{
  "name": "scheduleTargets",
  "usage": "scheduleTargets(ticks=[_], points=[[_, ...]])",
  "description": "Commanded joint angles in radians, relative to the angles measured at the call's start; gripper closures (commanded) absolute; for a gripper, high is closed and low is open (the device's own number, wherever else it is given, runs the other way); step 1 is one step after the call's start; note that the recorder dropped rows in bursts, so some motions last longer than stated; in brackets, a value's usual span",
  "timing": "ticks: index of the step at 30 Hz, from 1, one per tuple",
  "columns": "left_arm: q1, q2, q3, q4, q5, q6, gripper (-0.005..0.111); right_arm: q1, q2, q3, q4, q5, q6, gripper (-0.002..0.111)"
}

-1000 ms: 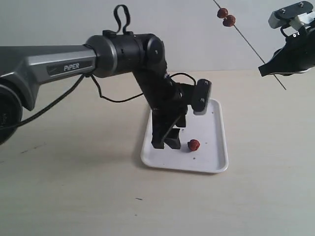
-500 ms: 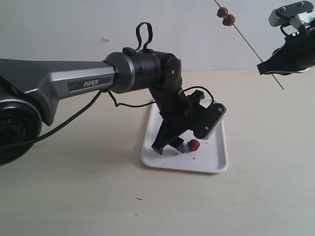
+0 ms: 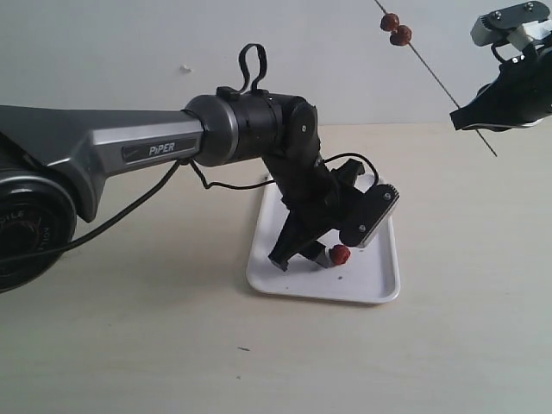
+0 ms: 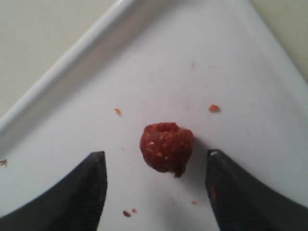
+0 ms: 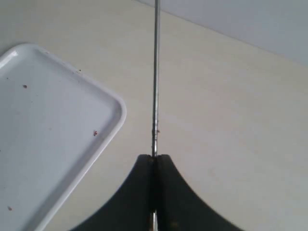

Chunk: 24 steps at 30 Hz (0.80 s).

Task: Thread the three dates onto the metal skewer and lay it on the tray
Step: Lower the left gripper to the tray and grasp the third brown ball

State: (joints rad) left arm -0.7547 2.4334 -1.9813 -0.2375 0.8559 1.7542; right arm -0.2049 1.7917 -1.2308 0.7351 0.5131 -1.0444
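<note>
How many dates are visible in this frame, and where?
3. One date and a second date touch, threaded on the metal skewer, held aloft by the shut right hand. The third date lies on the tray between the open left hand's fingers. None looks hidden.

The metal skewer [image 3: 435, 76] (above two dates [image 3: 401, 35]) runs off-frame.

Our left arm [image 3: 112, 142] has a grey link marked PiPER, black joints and looping black cable [image 3: 252, 44]; our right arm [image 3: 509, 99] is black, with a white screwed bracket [image 3: 504, 26]. We see black wedge fingers [image 4: 72, 192].
</note>
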Motion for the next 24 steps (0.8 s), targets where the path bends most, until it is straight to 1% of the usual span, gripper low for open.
scheduleTargets(ticks=[1,3,24], points=[[-0.003,0.003,0.004,-0.014,0.0,0.003,0.056,-0.004,-0.011,-0.006,0.013,-0.005,-0.002,0.108],[-0.003,0.003,0.004,-0.017,0.0,0.003,0.057,-0.004,-0.011,-0.006,0.013,-0.005,-0.002,0.108],[-0.003,0.015,0.004,-0.02,0.006,0.021,0.057,-0.004,-0.011,-0.006,0.014,0.003,-0.002,0.108]])
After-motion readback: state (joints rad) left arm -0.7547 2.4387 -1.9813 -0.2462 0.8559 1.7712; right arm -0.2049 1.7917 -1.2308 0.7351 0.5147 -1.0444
